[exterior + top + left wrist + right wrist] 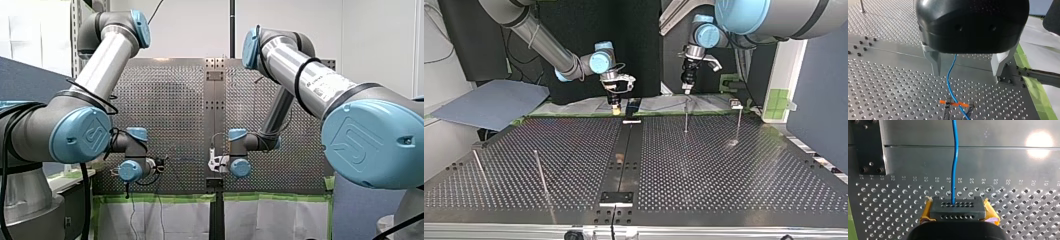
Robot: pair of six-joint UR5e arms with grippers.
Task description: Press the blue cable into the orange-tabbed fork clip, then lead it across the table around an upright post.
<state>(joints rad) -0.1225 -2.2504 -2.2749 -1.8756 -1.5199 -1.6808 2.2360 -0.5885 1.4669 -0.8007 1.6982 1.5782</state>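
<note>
Top view, left to right: two upright posts [540, 172] near the front edge, with open perforated table [724, 170] beyond. My right gripper [616, 102] is at the far edge, clamped on the blue cable's black end block. My left gripper [966, 74] is spread. The cable runs between its fingers and crosses the orange-tabbed fork clip [956, 103].

Grn tape strip [1038, 95]; blue-grey sheet [494, 102] lying flat.

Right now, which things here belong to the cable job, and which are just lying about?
Job: blue cable, orange-tabbed fork clip, upright posts, right hand gripping the cable's black end block, open left hand.
Lying about: blue sheet, green tape.
</note>
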